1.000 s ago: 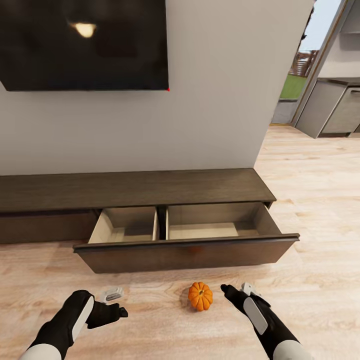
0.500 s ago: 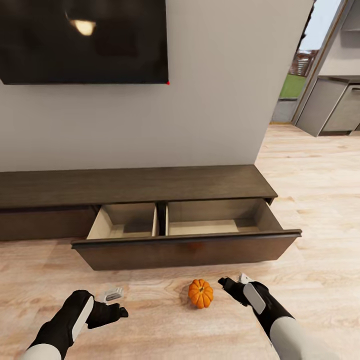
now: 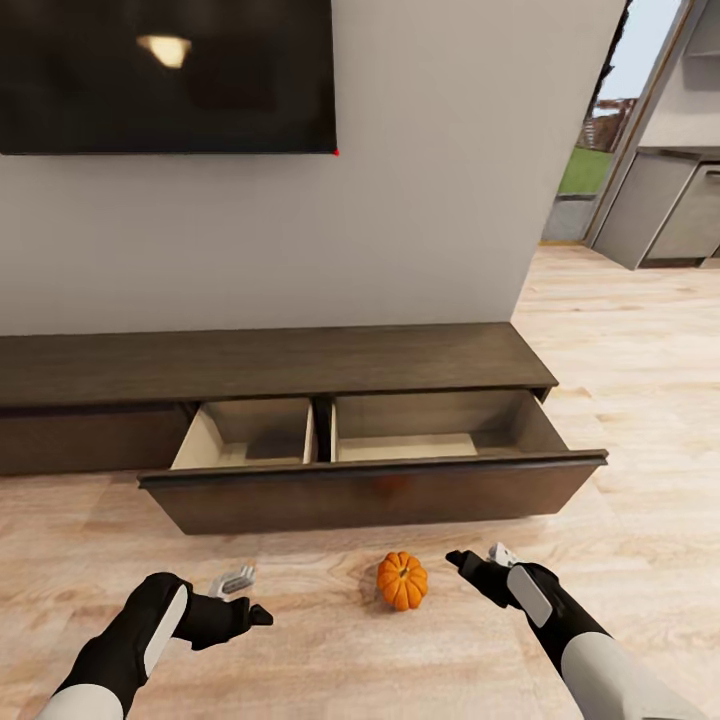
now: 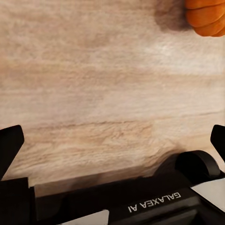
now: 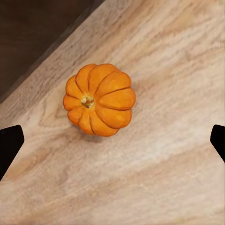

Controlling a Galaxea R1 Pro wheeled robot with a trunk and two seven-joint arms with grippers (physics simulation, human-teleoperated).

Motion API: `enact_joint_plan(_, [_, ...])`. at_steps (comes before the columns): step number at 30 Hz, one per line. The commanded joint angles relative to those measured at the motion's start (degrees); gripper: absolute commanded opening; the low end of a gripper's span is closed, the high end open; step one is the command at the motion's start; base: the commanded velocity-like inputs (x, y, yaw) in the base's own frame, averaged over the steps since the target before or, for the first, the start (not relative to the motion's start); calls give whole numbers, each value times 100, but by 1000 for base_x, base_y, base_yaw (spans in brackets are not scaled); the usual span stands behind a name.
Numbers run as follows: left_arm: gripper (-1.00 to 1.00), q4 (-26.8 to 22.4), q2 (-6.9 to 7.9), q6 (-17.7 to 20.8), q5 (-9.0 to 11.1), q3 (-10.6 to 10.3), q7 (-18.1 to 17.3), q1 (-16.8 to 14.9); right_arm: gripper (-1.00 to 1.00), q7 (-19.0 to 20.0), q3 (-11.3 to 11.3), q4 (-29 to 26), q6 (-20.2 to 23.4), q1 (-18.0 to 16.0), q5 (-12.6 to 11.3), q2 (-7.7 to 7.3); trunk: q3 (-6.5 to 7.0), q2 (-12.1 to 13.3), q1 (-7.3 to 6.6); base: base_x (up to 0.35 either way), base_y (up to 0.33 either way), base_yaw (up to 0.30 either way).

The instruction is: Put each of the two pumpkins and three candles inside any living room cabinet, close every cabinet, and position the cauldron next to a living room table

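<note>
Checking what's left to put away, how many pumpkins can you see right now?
1. The pumpkin sits on the wood floor in front of the open cabinet drawer; another may be out of view.

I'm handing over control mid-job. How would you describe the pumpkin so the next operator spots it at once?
Find the long dark-brown cabinet under the wall-mounted TV; its wide drawer is pulled open. On the wooden floor just in front of that drawer, nearer the right gripper, sits the pumpkin: small, ribbed, the only orange thing there.

Pumpkin [image 3: 402, 580] on floor [image 3: 640, 420] before cabinet [image 3: 370, 490]
</note>
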Motion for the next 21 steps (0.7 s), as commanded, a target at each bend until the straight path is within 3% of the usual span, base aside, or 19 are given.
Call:
enact_joint_plan(1, [100, -4, 4, 41, 43, 12, 8, -2, 100, 10, -27, -4, 34, -1, -6, 6, -23, -43, 22, 0, 0, 0])
enact_joint_plan(3, [100, -3, 12, 42, 133, 17, -13, -1, 100, 34, -23, -6, 28, 0, -6, 17, -59, -124, 65, 0, 0, 0])
enact_joint_plan(6, [100, 6, 41, 26, 713, 26, -347, -1, 100, 332, -21, -8, 8, 0, 0, 20, -113, -244, 131, 0, 0, 0])
enact_joint_plan(8, [100, 6, 64, 27, 879, 29, -617, -1, 100, 503, -20, -8, 5, 1, 2, 16, -148, -324, 175, 0, 0, 0])
enact_joint_plan(11, [100, 11, 105, 20, 983, 13, -1261, -1, 100, 652, -20, -1, 0, 1, 2, 13, -202, -444, 241, 0, 0, 0])
enact_joint_plan(17, [100, 12, 347, 19, 1001, 19, -1890, -3, 100, 671, -32, -7, -15, 1, 4, 11, -310, -685, 373, 0, 0, 0])
enact_joint_plan(21, [100, 11, 379, 19, 981, 20, -2076, -1, 100, 669, -37, -8, -46, 1, 3, 21, -382, -846, 461, 0, 0, 0])
